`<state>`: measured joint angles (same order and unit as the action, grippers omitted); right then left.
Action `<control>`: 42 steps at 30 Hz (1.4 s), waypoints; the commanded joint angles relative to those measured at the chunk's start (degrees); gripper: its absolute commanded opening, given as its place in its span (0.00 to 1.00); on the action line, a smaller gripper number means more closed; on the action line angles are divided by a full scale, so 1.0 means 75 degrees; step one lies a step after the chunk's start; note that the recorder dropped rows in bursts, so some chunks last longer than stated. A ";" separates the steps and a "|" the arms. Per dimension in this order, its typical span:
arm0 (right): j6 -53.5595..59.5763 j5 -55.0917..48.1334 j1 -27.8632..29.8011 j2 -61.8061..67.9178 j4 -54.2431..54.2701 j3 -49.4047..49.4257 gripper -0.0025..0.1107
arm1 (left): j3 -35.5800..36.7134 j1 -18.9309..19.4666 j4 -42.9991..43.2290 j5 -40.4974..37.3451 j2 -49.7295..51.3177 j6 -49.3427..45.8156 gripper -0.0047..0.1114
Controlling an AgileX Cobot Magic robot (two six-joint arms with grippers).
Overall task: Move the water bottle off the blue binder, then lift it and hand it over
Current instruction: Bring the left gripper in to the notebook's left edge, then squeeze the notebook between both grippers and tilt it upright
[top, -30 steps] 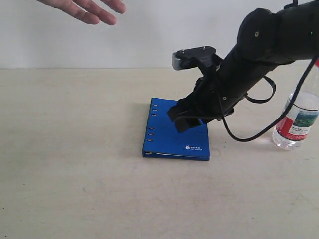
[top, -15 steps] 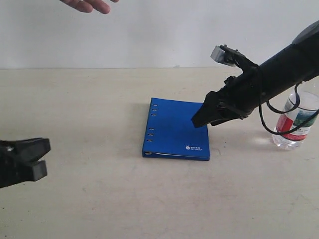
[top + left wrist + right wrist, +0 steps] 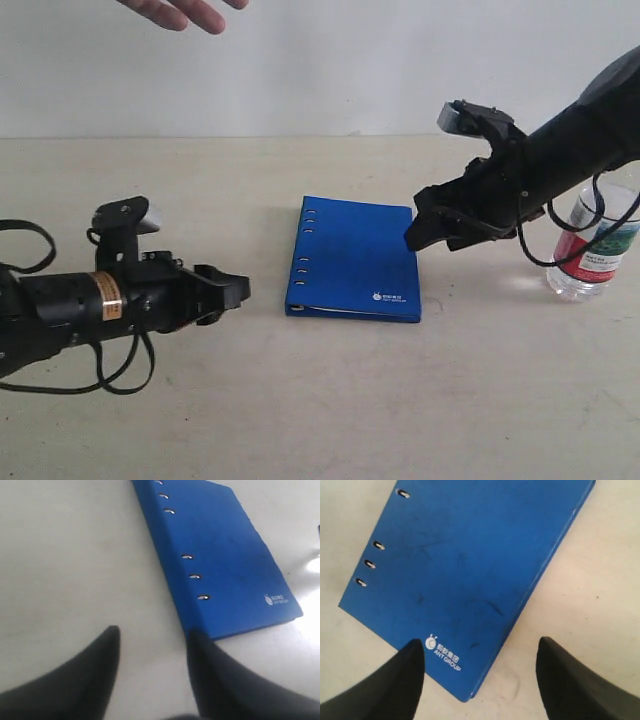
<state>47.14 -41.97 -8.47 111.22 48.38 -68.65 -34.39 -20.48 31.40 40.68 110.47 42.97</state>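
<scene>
Matt, scuffed blue binder [image 3: 355,260], clear plastic water bottle [image 3: 578,280], matt tabletop [image 3: 330,400]

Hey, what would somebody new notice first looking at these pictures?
The bright blue binder lying flat in the middle stands out most, with the left gripper and the right gripper pointing at it from either side, jaws open and empty. A water bottle stands on the table at the far right, and a person's hand shows at the top edge.
</scene>
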 commanded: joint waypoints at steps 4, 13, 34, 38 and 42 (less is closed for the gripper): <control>0.0137 0.0178 0.0066 0.0471 0.0334 -0.0004 0.54 | -0.1220 -0.0025 0.0787 0.0120 0.0516 0.1674 0.62; 0.1285 -0.0383 0.0066 0.1244 0.1451 -0.0004 0.54 | -0.2598 -0.0025 0.1261 -0.1038 0.1046 0.1686 0.59; 0.3735 -0.2413 0.0066 0.1260 0.4651 -0.0004 0.53 | -0.3452 -0.0010 0.3562 0.0348 0.1769 0.3755 0.59; 0.3507 -0.0816 0.0066 0.1260 0.4681 -0.0004 0.53 | -0.3452 -0.0010 0.3562 0.0744 0.1769 0.3873 0.59; 0.3710 -0.0756 0.0066 0.1260 0.4765 -0.0004 0.53 | -0.3452 -0.0010 0.3562 0.0535 0.1769 0.3874 0.59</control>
<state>73.48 -48.09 -8.10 120.95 83.17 -68.54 -60.03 -20.27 57.71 44.76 123.92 71.56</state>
